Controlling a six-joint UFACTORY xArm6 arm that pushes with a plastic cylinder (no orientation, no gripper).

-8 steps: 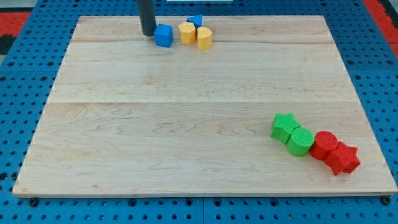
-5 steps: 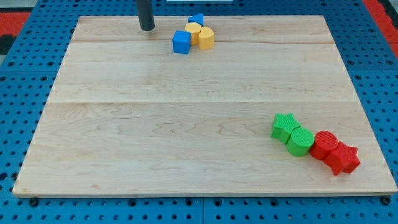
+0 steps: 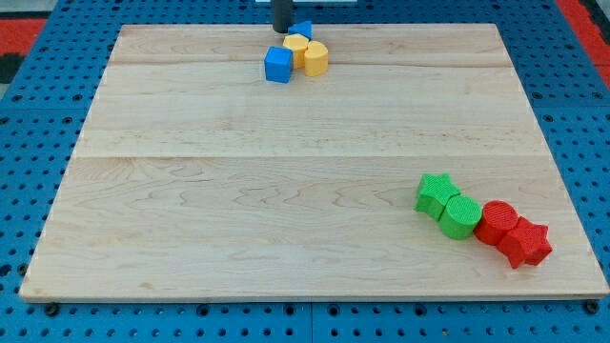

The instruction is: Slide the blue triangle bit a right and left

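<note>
A pale wooden board (image 3: pixel 286 191) lies on a blue perforated bench (image 3: pixel 38 191). Nearest, at the view's bottom right, four blocks sit in a touching row: green star (image 3: pixel 436 193), green cylinder (image 3: pixel 460 216), red cylinder (image 3: pixel 497 222), red star (image 3: pixel 526 242). Far across the board, near the top edge, a blue cube (image 3: pixel 278 64) touches the left one of two yellow blocks, one rounded (image 3: pixel 296 47), the other (image 3: pixel 315 58) w/ shape unclear. Behind them sits the small blue triangle block (image 3: pixel 302 30). My tip (image 3: pixel 283 30), the end of a dark rod, is just left of the triangle, apparently touching; no hand on this rig, nothing grasped.
</note>
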